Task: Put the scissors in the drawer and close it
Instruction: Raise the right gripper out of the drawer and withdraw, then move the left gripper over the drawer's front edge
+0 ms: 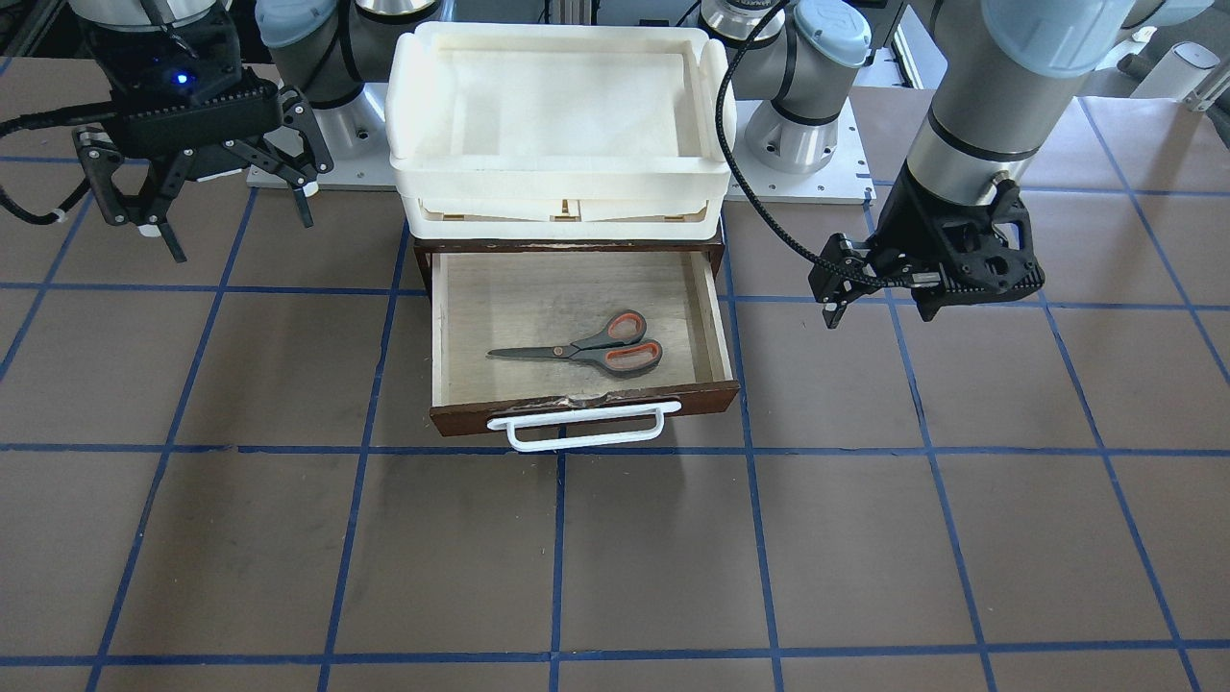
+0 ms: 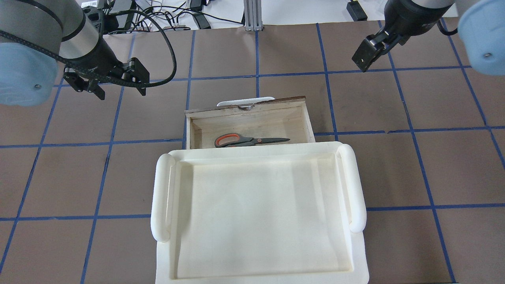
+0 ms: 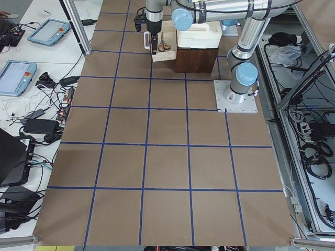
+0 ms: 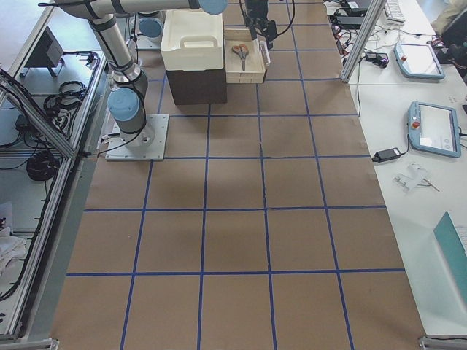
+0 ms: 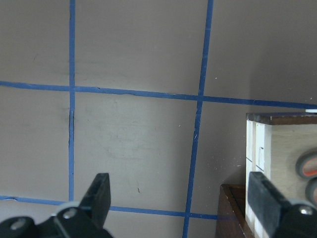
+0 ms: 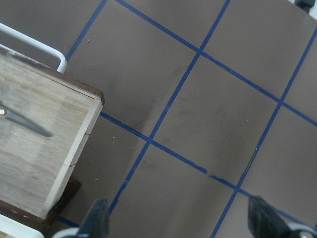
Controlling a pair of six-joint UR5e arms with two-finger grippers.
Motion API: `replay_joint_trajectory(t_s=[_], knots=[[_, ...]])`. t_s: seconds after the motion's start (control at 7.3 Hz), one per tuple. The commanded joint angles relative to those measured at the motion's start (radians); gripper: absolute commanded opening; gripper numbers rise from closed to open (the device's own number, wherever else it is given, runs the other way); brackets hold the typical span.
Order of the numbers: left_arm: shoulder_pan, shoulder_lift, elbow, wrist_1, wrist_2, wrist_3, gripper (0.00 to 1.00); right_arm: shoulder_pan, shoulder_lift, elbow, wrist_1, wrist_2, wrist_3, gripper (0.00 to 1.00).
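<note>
The scissors [image 1: 586, 351] lie flat inside the open drawer [image 1: 711, 396], blades toward my right side; they also show in the overhead view [image 2: 248, 140]. The drawer [image 2: 252, 114] is pulled out, its white bar handle [image 1: 577, 428] facing away from me. My left gripper [image 1: 879, 308] is open and empty, hovering above the table beside the drawer's left side [image 5: 181, 198]. My right gripper [image 1: 235, 226] is open and empty, off the drawer's right side [image 6: 178, 218]. The orange handle loops [image 5: 307, 173] show at the left wrist view's edge, a blade tip [image 6: 25, 124] in the right wrist view.
A large white tray [image 1: 557, 173] sits on top of the dark brown cabinet [image 1: 423, 255] that holds the drawer. The brown table with its blue tape grid [image 1: 557, 557] stretches beyond the drawer front. The arm bases [image 1: 798, 125] stand behind the cabinet.
</note>
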Motion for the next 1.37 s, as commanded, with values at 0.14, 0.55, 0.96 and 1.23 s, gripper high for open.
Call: replay_joint_trajectory(t_s=[0.14, 0.55, 0.96, 1.23], knots=[[-0.002, 0.008, 0.019, 0.008, 0.001, 0.002, 1.00, 0.034, -0.022, -0.003, 0.074, 0.047, 0.490, 1.00], [0.001, 0.027, 0.047, -0.029, 0.001, 0.004, 1.00, 0.036, -0.028, -0.002, 0.180, 0.050, 0.562, 1.00], [0.001, 0.015, 0.070, -0.057, -0.002, 0.002, 1.00, 0.036, -0.028, 0.000, 0.185, 0.047, 0.554, 1.00], [0.000, 0.010, 0.070, -0.057, -0.002, 0.002, 1.00, 0.036, -0.028, 0.000, 0.183, 0.041, 0.548, 1.00]])
